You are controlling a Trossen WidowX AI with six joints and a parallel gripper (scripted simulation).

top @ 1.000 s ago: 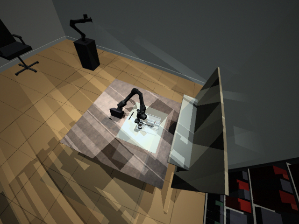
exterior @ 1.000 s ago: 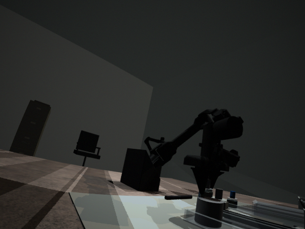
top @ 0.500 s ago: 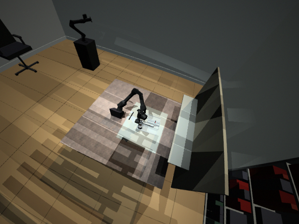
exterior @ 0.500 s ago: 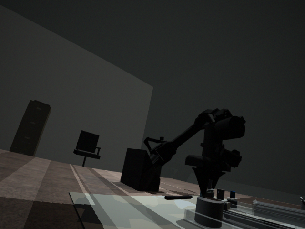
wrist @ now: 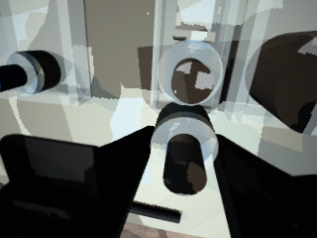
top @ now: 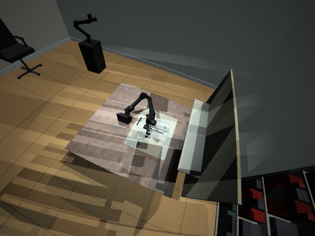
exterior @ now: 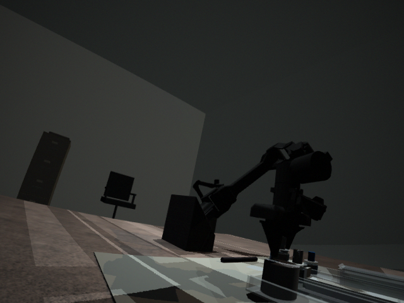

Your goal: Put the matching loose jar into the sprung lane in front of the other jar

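— Two jars lined up, yeah?
— Yep. Gripper [wrist: 184,149] was clamped on the loose jar [wrist: 184,158], right at the lane [wrist: 163,45] front, w/ the old jar [wrist: 190,79] just behind, toward the counter's far edge.

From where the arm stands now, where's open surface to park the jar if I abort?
The pale mat lies bare left of the black stick, toward the arm base. It is crowded right of the gripper, shut on the jar: lanes and small jars.

The held jar [wrist: 184,149] sits just before the lane jar [wrist: 190,80], between the claw's [wrist: 183,164] fingers.
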